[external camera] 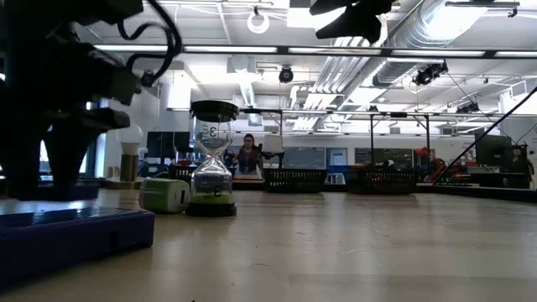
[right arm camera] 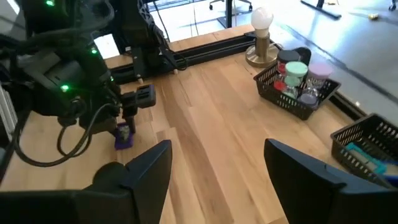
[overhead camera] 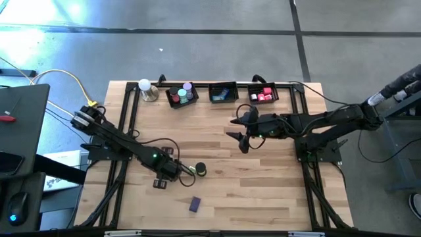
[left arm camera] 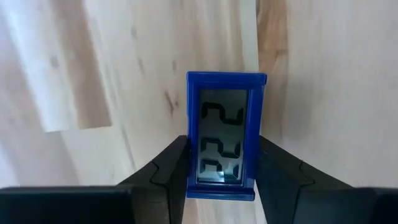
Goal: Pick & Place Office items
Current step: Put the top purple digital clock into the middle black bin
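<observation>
My left gripper [overhead camera: 172, 172] stands at the table's near left, pointing steeply down, shut on a small blue digital clock [left arm camera: 227, 124] with a grey display. In the right wrist view the clock [right arm camera: 124, 134] shows under that gripper. A dark sand timer [overhead camera: 200, 170] stands upright just right of it, and a green-white block [external camera: 164, 195] lies beside the timer. A purple-blue block [overhead camera: 195, 205] lies near the front edge. My right gripper [overhead camera: 235, 128] hangs open, high over the table's middle right, with nothing in it. My left gripper pinches the clock's two long sides [left arm camera: 191, 163] between its two fingers [left arm camera: 171, 171], at the half of the case nearest the wrist. The fingers come from above, pointing down. The display faces up toward the wrist. I cannot tell whether the clock is clear of the table.
Three black wire trays stand along the far edge: one [overhead camera: 182, 94] with lilac and teal cylinders, one [overhead camera: 223, 92] with a blue item, one [overhead camera: 263, 94] with red blocks. A white ball on a metal base [overhead camera: 146, 89] stands left of them. Bare wood lies between the arms.
</observation>
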`<state>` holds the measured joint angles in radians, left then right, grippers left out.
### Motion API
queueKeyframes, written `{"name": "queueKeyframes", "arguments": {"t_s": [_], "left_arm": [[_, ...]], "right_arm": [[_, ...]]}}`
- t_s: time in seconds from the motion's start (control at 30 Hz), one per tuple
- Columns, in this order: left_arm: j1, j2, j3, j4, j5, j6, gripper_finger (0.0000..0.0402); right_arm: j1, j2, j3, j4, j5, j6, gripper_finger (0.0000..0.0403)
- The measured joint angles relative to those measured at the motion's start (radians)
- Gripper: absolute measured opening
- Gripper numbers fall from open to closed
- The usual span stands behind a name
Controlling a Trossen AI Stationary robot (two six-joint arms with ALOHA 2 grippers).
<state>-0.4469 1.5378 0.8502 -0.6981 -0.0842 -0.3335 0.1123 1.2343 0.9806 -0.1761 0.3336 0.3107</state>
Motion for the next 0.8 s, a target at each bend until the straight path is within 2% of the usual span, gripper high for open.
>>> {"name": "queueKeyframes", "arguments": {"t_s": [0.17, 0.3, 0.5, 0.63, 0.8], "left_arm": [[0.000, -0.078, 0.002, -0.043, -0.003, -0.042, 0.0136], [0.000, -0.148, 0.002, -0.044, -0.006, -0.046, 0.0136], [0.000, -0.263, 0.021, -0.037, -0.107, -0.074, 0.0136], [0.000, -0.334, 0.046, 0.040, -0.188, -0.147, 0.0136], [-0.001, -0.413, 0.052, 0.216, -0.287, -0.077, 0.0136]], "right_arm": [[0.000, 0.000, 0.000, -0.006, -0.003, 0.100, 0.0245], [0.000, 0.000, 0.000, -0.026, -0.051, 0.132, 0.0245], [-0.001, 0.000, 0.000, -0.024, -0.134, 0.133, 0.0245], [0.000, 0.000, 0.000, -0.022, -0.206, 0.131, 0.0245], [0.020, 0.000, 0.000, 0.004, -0.201, 0.095, 0.0245]]}}
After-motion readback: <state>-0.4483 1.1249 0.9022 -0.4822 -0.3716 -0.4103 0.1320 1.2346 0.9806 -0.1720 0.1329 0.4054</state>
